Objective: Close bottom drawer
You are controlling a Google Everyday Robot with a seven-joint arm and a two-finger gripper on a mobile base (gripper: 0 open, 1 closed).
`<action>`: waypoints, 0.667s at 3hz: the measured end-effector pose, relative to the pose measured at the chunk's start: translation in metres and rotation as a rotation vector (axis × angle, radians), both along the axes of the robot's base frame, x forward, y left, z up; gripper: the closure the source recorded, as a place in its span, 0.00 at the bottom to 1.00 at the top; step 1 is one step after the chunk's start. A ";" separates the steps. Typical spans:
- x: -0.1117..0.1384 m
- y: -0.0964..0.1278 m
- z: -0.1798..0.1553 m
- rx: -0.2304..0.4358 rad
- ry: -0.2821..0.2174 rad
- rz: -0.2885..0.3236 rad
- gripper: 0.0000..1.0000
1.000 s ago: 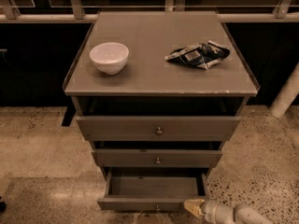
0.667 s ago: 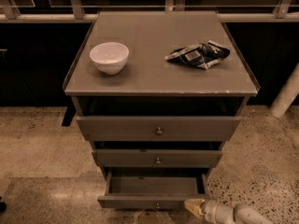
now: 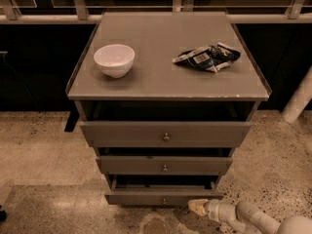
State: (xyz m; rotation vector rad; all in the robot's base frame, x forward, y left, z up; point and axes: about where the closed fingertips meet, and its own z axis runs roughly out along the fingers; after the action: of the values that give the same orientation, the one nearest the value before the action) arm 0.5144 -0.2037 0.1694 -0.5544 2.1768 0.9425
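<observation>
Bottom drawer (image 3: 146,198) at floor level, part open, we see gap above front. Gripper (image 3: 197,207) by its lower right corner, fingers (image 3: 195,205) together, empty. Pushing step; next we press front straight in.

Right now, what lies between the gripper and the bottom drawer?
Nothing. In the camera view the gripper sits at the right front corner of the bottom drawer; contact unclear.

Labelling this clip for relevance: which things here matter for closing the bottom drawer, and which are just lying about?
Job: bottom drawer, partly open; tool, low near its right front corner.
Lying about: white bowl; crumpled snack bag, both on the cabinet top.
</observation>
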 end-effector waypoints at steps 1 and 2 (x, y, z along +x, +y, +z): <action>0.005 0.002 -0.004 0.003 -0.001 -0.002 1.00; 0.026 0.010 -0.014 0.008 -0.006 0.022 1.00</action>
State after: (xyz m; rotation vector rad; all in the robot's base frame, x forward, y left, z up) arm 0.5401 -0.1939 0.1559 -0.5773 2.1646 0.9593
